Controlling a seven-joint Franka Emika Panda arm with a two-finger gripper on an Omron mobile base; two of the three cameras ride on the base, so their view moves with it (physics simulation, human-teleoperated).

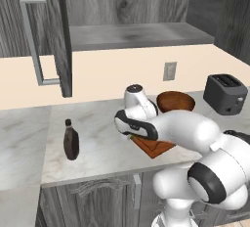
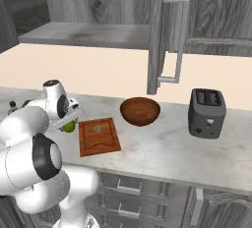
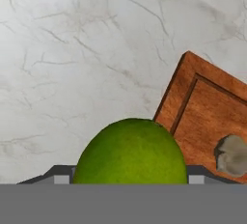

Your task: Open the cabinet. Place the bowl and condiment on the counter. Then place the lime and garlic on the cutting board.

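Lime (image 3: 130,151) closest to the lens, seated between the gripper (image 2: 70,119) jaws and pinched there, above the counter (image 3: 72,63) just off the cutting board's (image 2: 99,136) left edge. Garlic (image 3: 232,155) lying on the board near its middle. Bowl (image 2: 141,110) upright on the counter behind the board's back right corner. Condiment (image 1: 71,140) upright toward the counter's left end, near the front edge. Cabinet (image 1: 53,30) door swung open. Toaster (image 2: 207,112) at the counter's right end.

No readable text, label, brand, number or sign appears on anything here.
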